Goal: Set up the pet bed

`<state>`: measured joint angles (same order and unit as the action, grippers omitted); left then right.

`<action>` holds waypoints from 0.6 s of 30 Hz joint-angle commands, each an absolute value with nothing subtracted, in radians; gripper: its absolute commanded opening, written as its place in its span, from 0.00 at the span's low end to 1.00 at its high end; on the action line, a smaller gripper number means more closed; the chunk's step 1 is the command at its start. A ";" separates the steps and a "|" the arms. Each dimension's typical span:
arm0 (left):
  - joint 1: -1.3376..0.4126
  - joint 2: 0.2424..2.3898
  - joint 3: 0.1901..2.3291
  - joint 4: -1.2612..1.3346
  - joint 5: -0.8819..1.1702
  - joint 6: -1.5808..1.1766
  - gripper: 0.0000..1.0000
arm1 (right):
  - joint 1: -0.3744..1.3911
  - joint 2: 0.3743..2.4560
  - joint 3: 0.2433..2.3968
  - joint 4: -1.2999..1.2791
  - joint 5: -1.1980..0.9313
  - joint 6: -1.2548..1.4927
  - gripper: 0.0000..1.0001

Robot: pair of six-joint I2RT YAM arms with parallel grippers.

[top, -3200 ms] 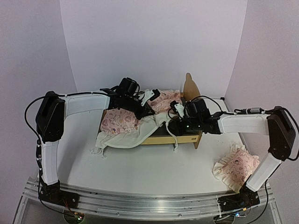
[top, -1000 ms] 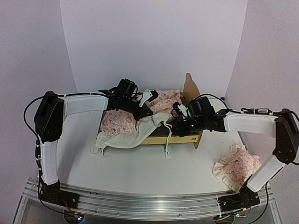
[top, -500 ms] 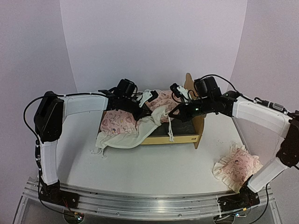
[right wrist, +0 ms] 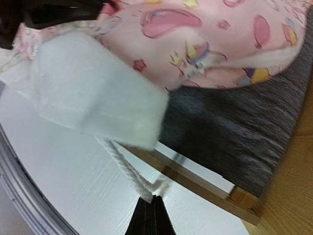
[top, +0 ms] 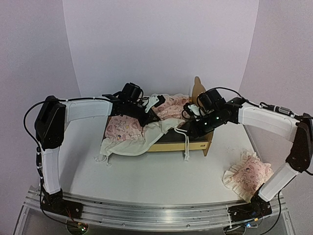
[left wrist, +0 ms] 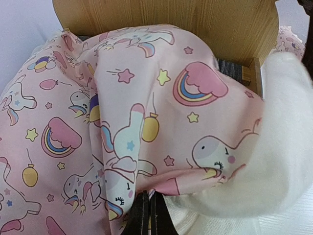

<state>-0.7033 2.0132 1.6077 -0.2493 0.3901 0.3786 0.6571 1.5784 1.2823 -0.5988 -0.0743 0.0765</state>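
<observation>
Overhead view: the pet bed (top: 198, 145) sits at centre frame on the white worktop (top: 146, 181), long side towards the bottom edge. Its headboard stands upright at the right end.

The pink printed cover (top: 127, 129) lies bunched on the bed. Its left part spills past the bed's left end onto the worktop. Its cream underside is turned up along the near rail.

My left claw (top: 154, 117) is fully closed, down on the cover at mid-bed. In the left wrist view the fingertips (left wrist: 142, 218) at bottom centre pinch a fold of the pink cloth (left wrist: 127, 98). The wooden headboard (left wrist: 195, 24) fills the top of that frame.

My right claw (top: 191, 131) is also fully closed, just above the near rail towards the headboard end. In the right wrist view its tips (right wrist: 152, 215) at bottom centre grip the white drawstring cord (right wrist: 129, 169), which runs up to the cream edge of the cover (right wrist: 98, 98).

The dark grey bed base (right wrist: 230, 132) is bare at centre right of that frame, with the wooden side rail (right wrist: 195, 183) below it.

A cord end (top: 186, 149) dangles over the front rail. A small pink ruffled pillow (top: 247, 176) lies on the worktop at lower right, well apart from the bed.
</observation>
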 commanded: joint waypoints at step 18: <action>-0.690 1.956 1.593 -0.244 0.364 0.438 0.02 | 0.666 1.618 1.136 -0.327 -0.583 0.250 0.00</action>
<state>-0.7059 2.0094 1.6072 -0.2498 0.3921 0.3988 0.6596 1.6063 1.1691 -0.4553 -0.5329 0.1532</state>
